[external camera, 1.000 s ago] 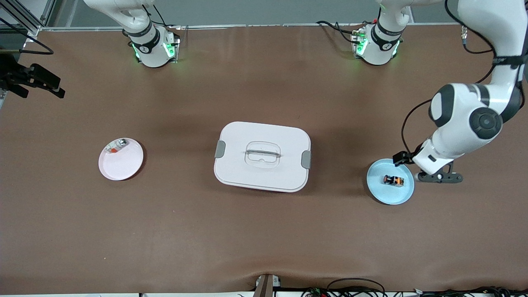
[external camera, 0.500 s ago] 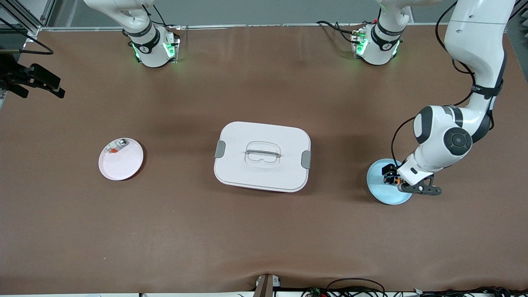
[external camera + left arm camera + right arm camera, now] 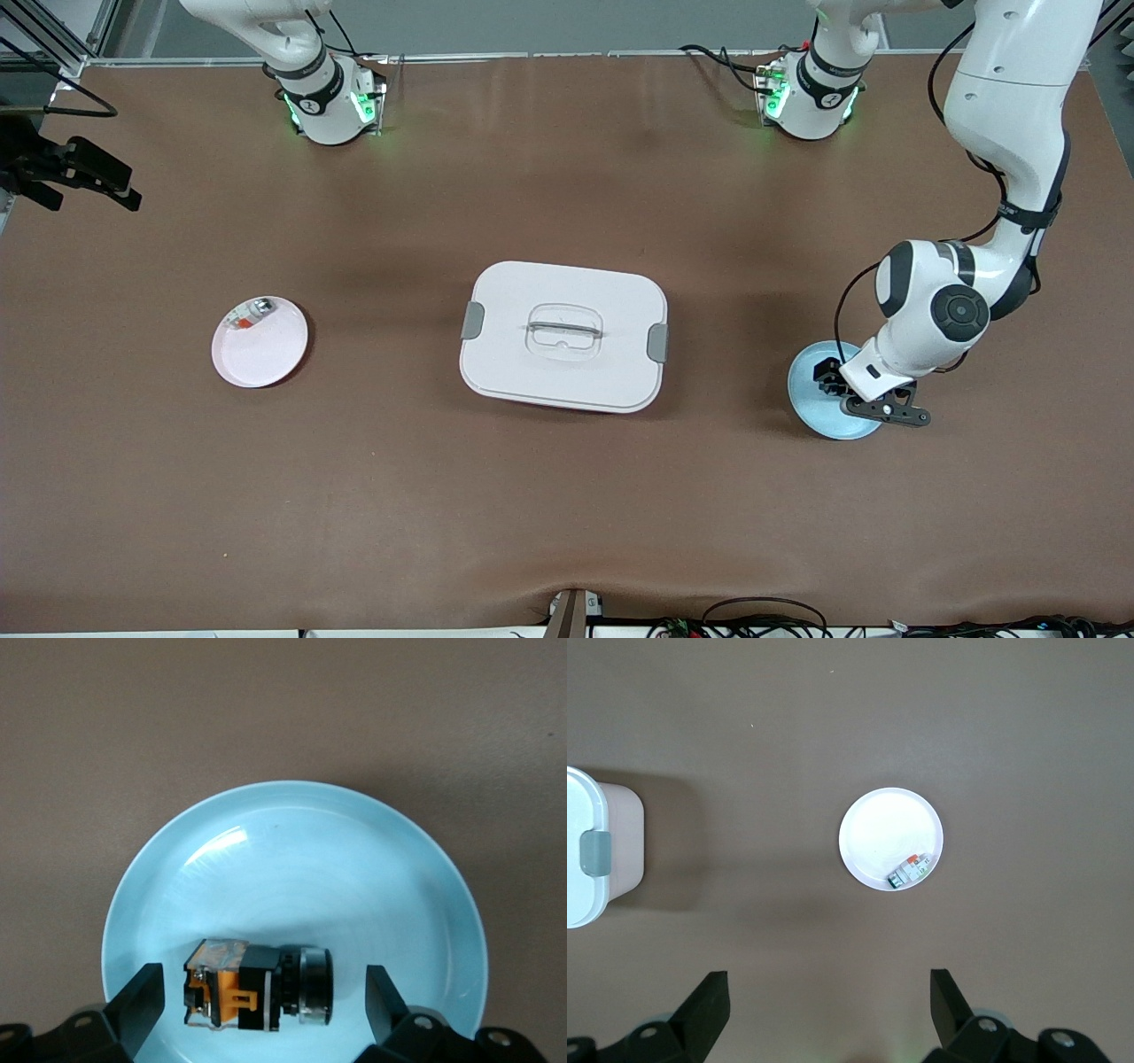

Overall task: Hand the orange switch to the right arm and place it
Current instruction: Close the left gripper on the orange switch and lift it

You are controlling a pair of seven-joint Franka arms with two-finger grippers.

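Brown desk (image 3: 567, 496) | orange switch (image 3: 257, 985) lies on your blue plate (image 3: 354, 868), ungrasped | left hand (image 3: 257, 1005) wide open, straddling it | right hand (image 3: 824, 1010) open, empty, waiting high over pink plate (image 3: 877, 837) | pickup, handover, placement all remain.

The switch (image 3: 257, 985) lies on a plate (image 3: 425, 895) toward the left arm's end, apparently centred between the left gripper's (image 3: 257, 1005) fingers.
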